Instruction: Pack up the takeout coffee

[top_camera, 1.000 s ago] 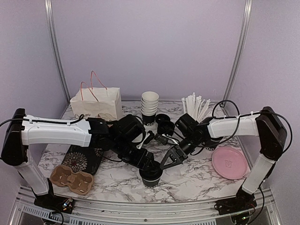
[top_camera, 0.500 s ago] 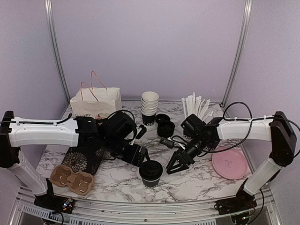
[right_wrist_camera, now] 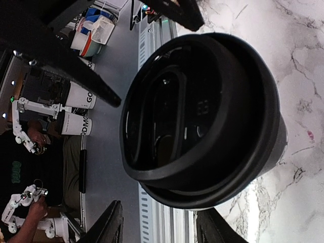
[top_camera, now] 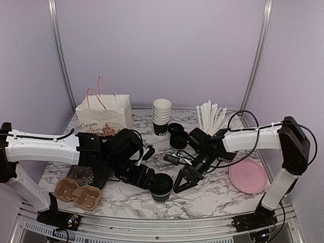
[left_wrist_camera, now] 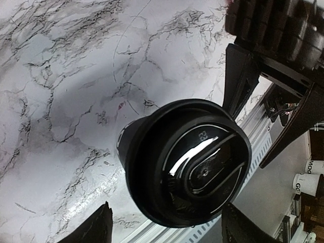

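You've got one lidded cup (top_camera: 162, 186), one bag (top_camera: 104, 114), one cup stack (top_camera: 161, 116), one straw bundle (top_camera: 210, 116), one pink plate (top_camera: 247, 176), one two-hole carrier (top_camera: 77, 193), and two small black round items (top_camera: 178, 137), lids or cups, can't tell.

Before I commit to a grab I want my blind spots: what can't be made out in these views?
1. Whether the left gripper touches the lidded cup: in the top view the gripper's body covers that side of the cup; in the left wrist view the bottom edge cuts off its fingers.
2. Any print on the cup's wall: both wrist views face the lid; too small from the top.
3. Inside the paper bag: in the top view its own walls hide it.
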Robot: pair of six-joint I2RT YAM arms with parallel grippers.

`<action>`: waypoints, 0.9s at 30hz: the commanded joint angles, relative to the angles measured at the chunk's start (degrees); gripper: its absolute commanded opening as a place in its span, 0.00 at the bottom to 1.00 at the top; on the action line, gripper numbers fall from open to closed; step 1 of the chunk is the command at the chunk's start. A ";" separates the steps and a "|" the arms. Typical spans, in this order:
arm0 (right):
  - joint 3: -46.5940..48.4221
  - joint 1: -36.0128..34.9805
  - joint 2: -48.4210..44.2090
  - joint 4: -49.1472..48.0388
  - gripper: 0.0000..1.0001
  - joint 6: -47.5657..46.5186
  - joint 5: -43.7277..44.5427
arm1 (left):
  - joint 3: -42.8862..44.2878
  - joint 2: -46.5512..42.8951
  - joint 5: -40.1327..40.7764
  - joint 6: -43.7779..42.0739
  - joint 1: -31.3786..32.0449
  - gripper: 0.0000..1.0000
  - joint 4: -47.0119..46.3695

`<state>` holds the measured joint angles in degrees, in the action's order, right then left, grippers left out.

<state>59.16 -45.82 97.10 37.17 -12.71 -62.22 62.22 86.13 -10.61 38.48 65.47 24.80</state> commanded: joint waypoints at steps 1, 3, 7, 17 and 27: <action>3.62 -0.34 1.10 0.64 0.47 -0.43 -2.46 | -0.34 0.88 -1.65 0.15 0.40 0.73 -1.58; 3.68 -0.36 1.29 0.31 0.47 -0.03 -2.71 | -0.21 1.44 -1.66 -0.29 0.43 0.71 -1.99; 3.67 -0.41 1.59 -0.43 0.47 0.85 -3.03 | 0.43 3.05 -1.76 -0.87 0.44 0.68 -2.82; 6.27 -0.40 5.14 -2.61 0.44 3.76 -6.21 | 0.73 6.25 -2.50 -1.43 0.52 0.67 -4.31; 7.89 0.45 8.11 -4.67 0.43 8.28 -5.89 | -1.06 8.42 -3.61 -2.25 0.53 0.67 -6.01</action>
<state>63.64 -45.67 103.92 38.57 -6.55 -68.47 62.87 90.48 -13.08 38.11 65.23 20.58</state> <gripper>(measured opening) 0.433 0.673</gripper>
